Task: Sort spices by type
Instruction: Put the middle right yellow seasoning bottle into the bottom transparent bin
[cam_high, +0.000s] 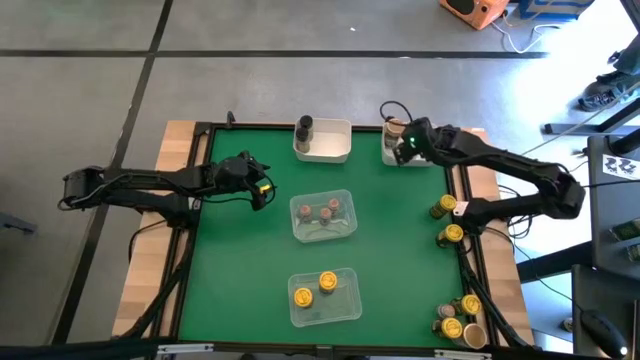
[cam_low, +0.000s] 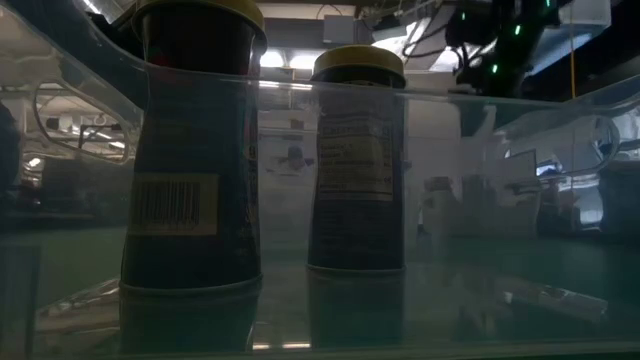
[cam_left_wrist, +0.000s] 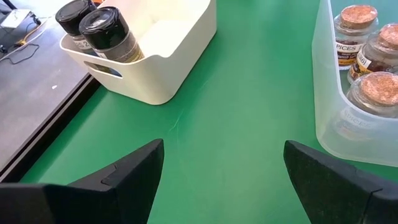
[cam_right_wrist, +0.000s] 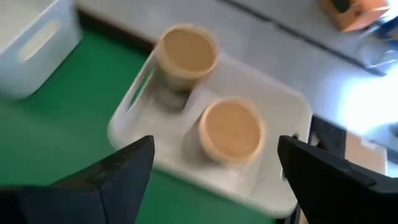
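Overhead, the green desk (cam_high: 240, 300) carries two clear trays and two white bins. The left gripper (cam_high: 262, 188) hangs over the desk's left half, just left of the middle tray (cam_high: 322, 217), its fingers (cam_left_wrist: 127, 177) apart and nothing between them. The middle tray holds three jars with reddish-brown tops (cam_high: 325, 211), also visible from the left wrist (cam_left_wrist: 373, 93). A white bin (cam_high: 325, 142) at the far edge holds dark grey grinders (cam_high: 303, 127); the left wrist view shows two of them (cam_left_wrist: 99, 28) leaning in one end of that bin. The right gripper (cam_high: 403, 148) is over the second white bin (cam_high: 392, 156) at the far right corner, fingers (cam_right_wrist: 118, 174) spread wide, gripping nothing; below it two tan-lidded jars (cam_right_wrist: 231, 129) stand in that bin. The near tray (cam_high: 322, 297) holds two yellow-lidded jars (cam_high: 315, 288), seen close up through its clear wall in the low view (cam_low: 355, 160). More yellow-lidded jars (cam_high: 447, 220) stand loose along the desk's right edge, with a further cluster of jars (cam_high: 460, 320) at the near right corner.
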